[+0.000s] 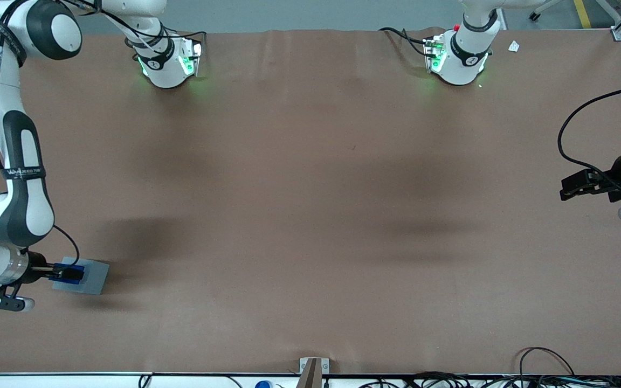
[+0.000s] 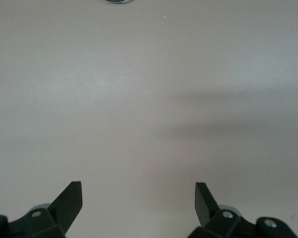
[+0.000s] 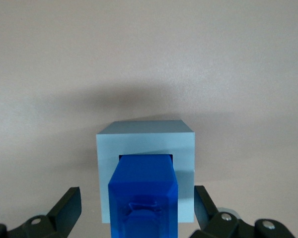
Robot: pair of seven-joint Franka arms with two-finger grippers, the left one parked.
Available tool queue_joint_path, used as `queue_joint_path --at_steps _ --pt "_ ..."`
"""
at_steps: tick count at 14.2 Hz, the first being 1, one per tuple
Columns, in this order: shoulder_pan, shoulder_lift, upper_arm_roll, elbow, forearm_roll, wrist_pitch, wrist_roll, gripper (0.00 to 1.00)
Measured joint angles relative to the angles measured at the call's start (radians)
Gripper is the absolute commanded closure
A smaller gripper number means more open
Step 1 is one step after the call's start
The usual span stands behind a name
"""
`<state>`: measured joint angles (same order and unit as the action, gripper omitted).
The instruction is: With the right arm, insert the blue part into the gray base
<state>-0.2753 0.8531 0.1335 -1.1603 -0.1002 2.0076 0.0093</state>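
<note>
The blue part point(image 3: 143, 191) stands in the gray base's point(image 3: 145, 136) square recess, near the working arm's end of the table. The gripper point(image 3: 137, 206) hangs right above the base, fingers point(image 3: 69, 202) spread clear of the part. Insertion looks done; retreat upward next.

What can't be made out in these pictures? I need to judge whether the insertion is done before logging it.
- How deep the blue part sits in the gray base: its own body hides the recess floor in the right wrist view.
- Front view: the gripper covers part of the blue part, over the base.
- Base's nearer edge: partly hidden by the blue part in the wrist picture.
- The fingers stand apart from the part.
</note>
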Motion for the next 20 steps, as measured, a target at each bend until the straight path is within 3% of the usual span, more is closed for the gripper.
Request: queue_joint_path --at_steps 5,14,20 --pt "0.008 -0.085 0.011 0.036 -0.003 -0.106 -0.036 0.00" --pt "0.116 -0.483 0.022 0.047 -0.002 -0.505 0.028 0.00" --pt "0.213 -0.745 0.025 -0.170 0.005 -0.562 0.131 0.00"
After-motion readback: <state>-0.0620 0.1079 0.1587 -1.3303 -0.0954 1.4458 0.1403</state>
